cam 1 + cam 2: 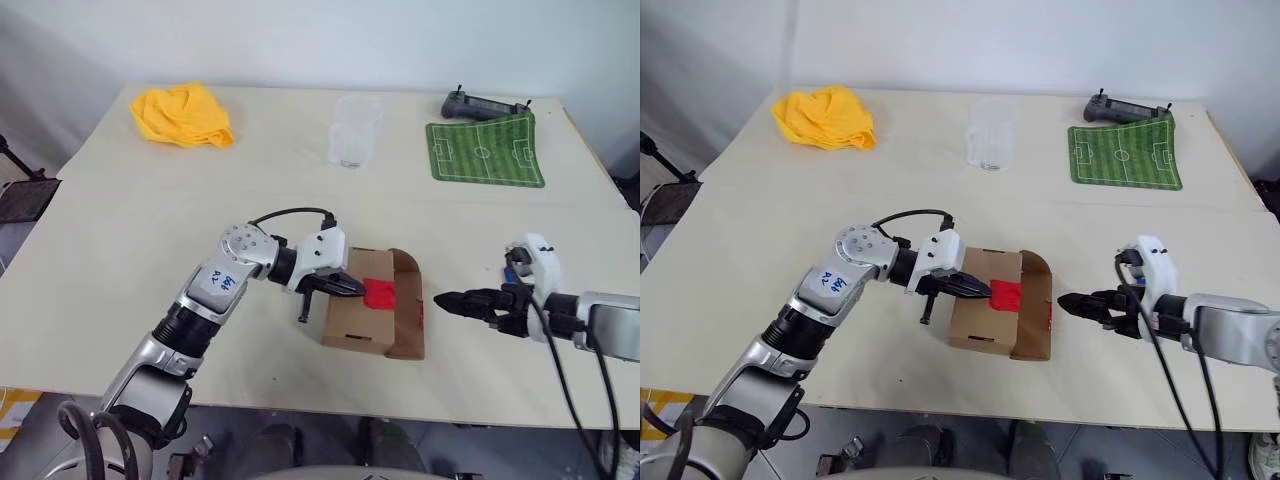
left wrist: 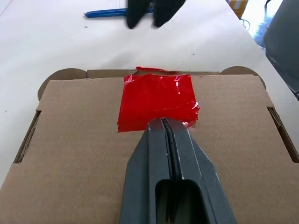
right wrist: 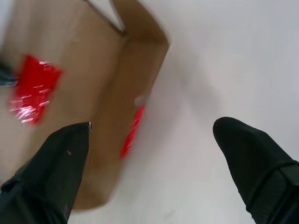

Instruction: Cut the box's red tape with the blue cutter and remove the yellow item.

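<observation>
- Near the front edge of the pale table (image 1: 120, 230), seen from the head camera, the brown cardboard box (image 1: 352, 318) lies flat with its right-hand flap turned out. The red tape (image 1: 380, 293) sits on its top face, and a second strip of red shows on the opened flap.
- The left gripper (image 1: 352, 288) reaches in from the left with its two black fingers pressed together, their tips resting on the box top at the edge of the red tape.
- The right gripper (image 1: 448, 301) hangs just right of the box, pointing at it and apart from it, with nothing between its fingers.
- Farther back on the table lie a crumpled yellow cloth (image 1: 183, 115) at the left, a clear plastic cup (image 1: 353, 132) in the middle, and a green football-pitch mat (image 1: 485, 151) with a dark controller (image 1: 480, 105) behind it at the right.
- In the left wrist view, the closed fingers (image 2: 169, 154) touch the near edge of the crinkled red tape (its foil-like surface is wrinkled). Beyond the box, the blue cutter (image 2: 105, 13) lies on the table, partly behind the other arm's dark fingertips.
- In the right wrist view, the two black fingers (image 3: 60, 163) stand wide apart and empty, with bare table between them and the box's open flap just ahead.
</observation>
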